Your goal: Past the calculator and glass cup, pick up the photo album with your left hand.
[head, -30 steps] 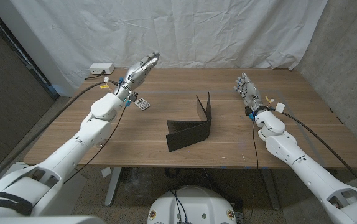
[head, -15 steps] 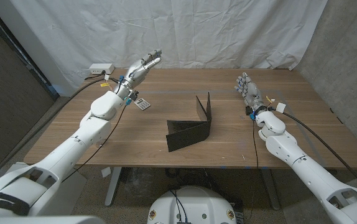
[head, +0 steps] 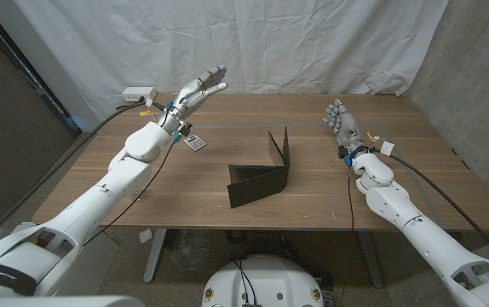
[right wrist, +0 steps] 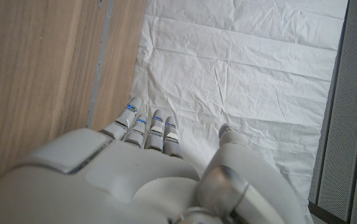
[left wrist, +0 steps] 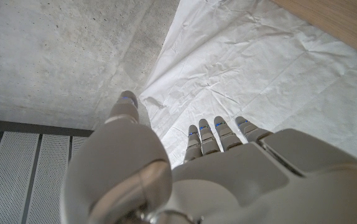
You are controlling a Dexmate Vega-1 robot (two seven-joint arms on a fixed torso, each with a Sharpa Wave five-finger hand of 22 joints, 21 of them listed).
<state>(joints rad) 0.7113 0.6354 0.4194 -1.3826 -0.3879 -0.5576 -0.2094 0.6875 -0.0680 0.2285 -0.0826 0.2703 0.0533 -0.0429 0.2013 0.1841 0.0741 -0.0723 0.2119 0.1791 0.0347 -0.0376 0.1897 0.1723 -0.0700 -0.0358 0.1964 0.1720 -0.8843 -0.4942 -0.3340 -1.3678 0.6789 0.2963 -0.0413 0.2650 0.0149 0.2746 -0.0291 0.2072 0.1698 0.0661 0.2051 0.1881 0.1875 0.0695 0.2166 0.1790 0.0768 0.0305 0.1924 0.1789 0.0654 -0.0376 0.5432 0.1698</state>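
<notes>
White, smooth-shelled arms end in grey left hand (head: 195, 90) and right hand (head: 341, 120), black cables trailing from wrists.

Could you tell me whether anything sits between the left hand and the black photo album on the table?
Nothing visible blocks it. The left hand is raised, open, over the table's far left, and the photo album stands open at mid-table. The small calculator lies below the wrist, left of the album; bare wood lies between it and the album.

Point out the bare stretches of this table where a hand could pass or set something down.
Bare wood lies along the wooden table's near edge, and between the black folded photo album and the right hand. Tighter: the far left, where the raised left hand hangs above a small white tag.
</notes>
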